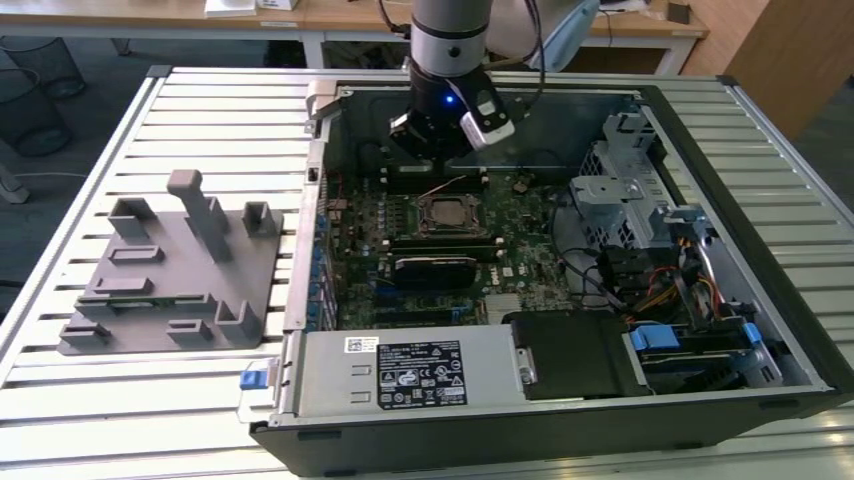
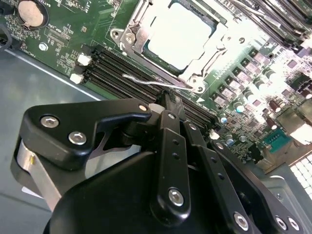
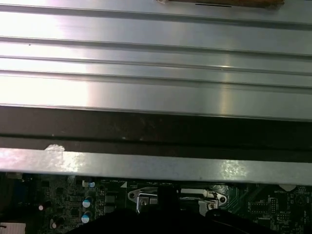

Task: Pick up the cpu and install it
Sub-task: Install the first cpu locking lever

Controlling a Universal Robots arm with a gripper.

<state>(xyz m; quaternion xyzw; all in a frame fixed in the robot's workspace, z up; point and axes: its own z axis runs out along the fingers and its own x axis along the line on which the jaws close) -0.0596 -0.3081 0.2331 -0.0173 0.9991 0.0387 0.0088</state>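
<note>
**Cpu seated in the socket, fingers closed beside the lever**

In the second wrist view the black linkage of the gripper (image 2: pixel 168 100) fills the foreground. Its fingers (image 2: pixel 171 104) are drawn together into one narrow tip with nothing visible between them.

The cpu (image 2: pixel 180 34) lies flat inside the socket frame (image 2: pixel 129 39), its pale silver top facing up, with the frame's metal edges around it on all sides. A thin metal lever (image 2: pixel 146 81) runs along the side of the socket frame nearest the fingers. The fingertip ends right at this lever, and whether they touch cannot be told.

Just outside the lever, black memory slots (image 2: pixel 117 73) run parallel to that side of the socket frame. A round coin cell (image 2: pixel 30 12) sits farther off on the green motherboard (image 2: pixel 68 34).

In the exterior view the arm comes down into the open computer case (image 1: pixel 534 440), with the socket frame near the middle of the board. The gripper hangs just behind the socket frame. A labelled power supply (image 1: pixel 400 375) lies in front of the socket frame, at the case's near edge. Well to the exterior view's left of the socket frame — outside the case — a grey tray (image 1: pixel 160 270) with upright posts rests on the slatted metal worktop (image 1: pixel 214 110).
</note>
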